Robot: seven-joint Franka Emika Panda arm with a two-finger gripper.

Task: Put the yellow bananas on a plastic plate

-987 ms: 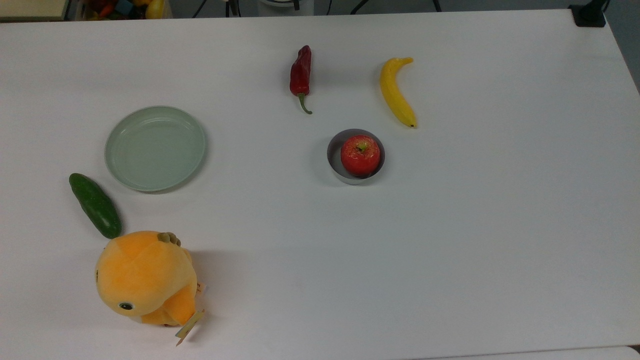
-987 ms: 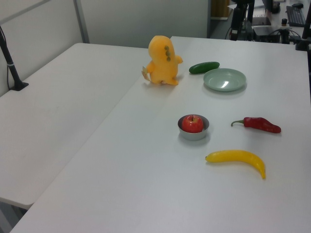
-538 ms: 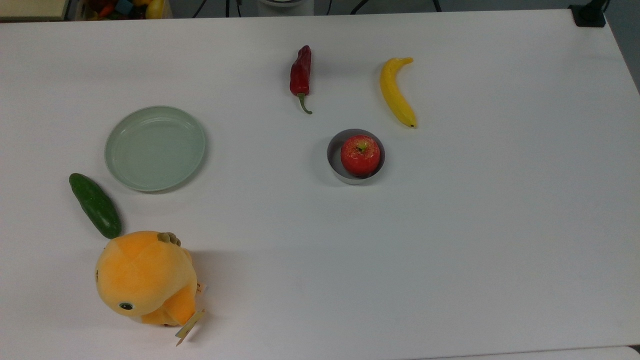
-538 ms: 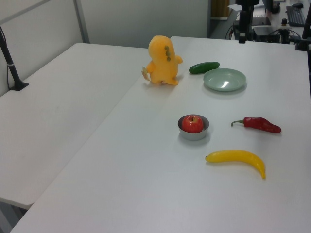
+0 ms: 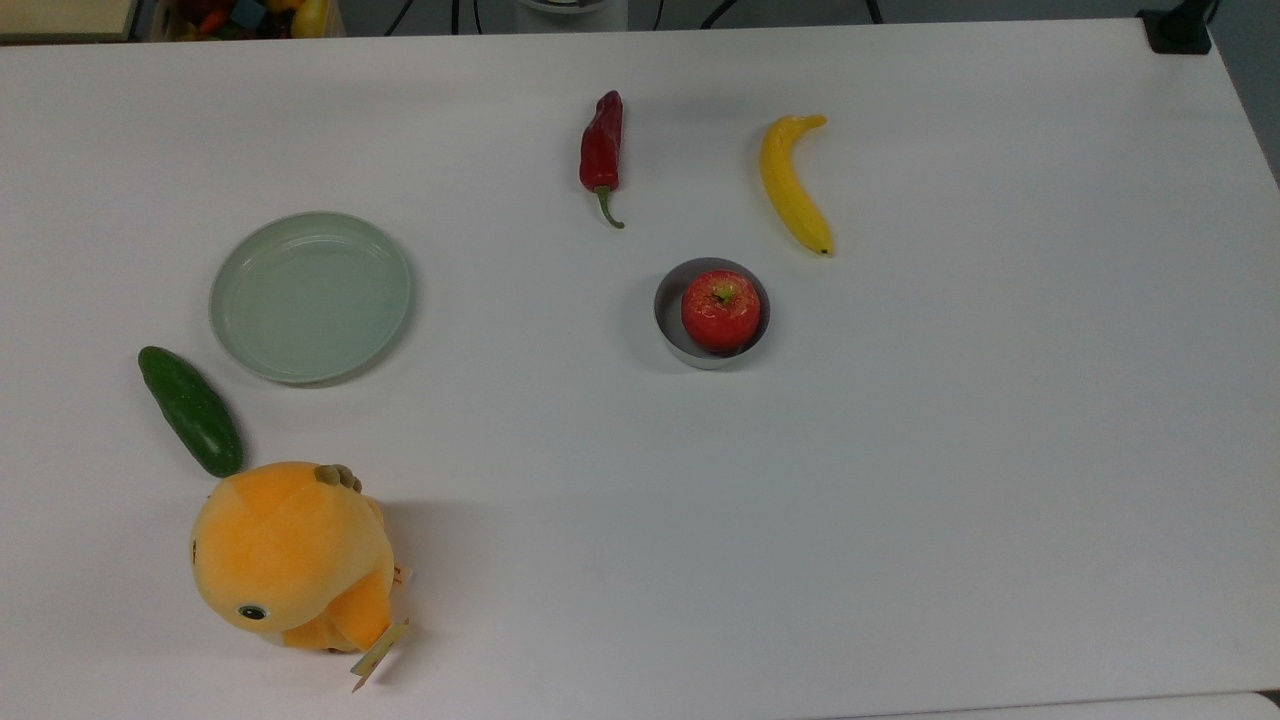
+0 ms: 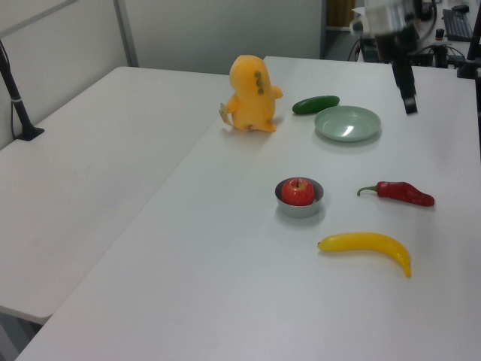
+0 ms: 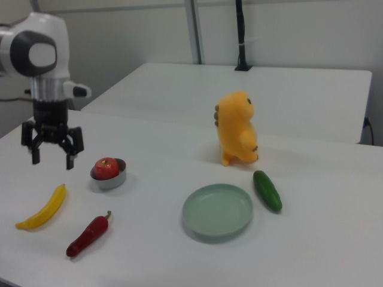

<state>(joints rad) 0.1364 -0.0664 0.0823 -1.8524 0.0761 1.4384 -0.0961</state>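
Note:
The yellow banana [image 5: 795,183] lies on the white table at the back right of the top view, with nothing holding it. It also lies near the front in the left view [image 6: 368,244] and at the right view's left [image 7: 43,208]. The pale mint-green plastic plate [image 5: 311,297] sits empty far to the top view's left; plate [image 6: 347,123], plate [image 7: 218,211]. My gripper [image 7: 52,162] hangs open in the air above the table, just beyond the banana in the right view. The gripper [image 6: 409,105] appears side-on at the left view's top right.
A red chili pepper [image 5: 601,150] lies near the banana. A red apple sits in a small grey metal bowl [image 5: 668,330] beside them. A dark green cucumber [image 5: 190,410] and an orange plush toy [image 5: 290,555] are close to the plate.
In the left view the arm has come down from the top edge, and the gripper now hangs lower over the table's far right. No object on the table has moved.

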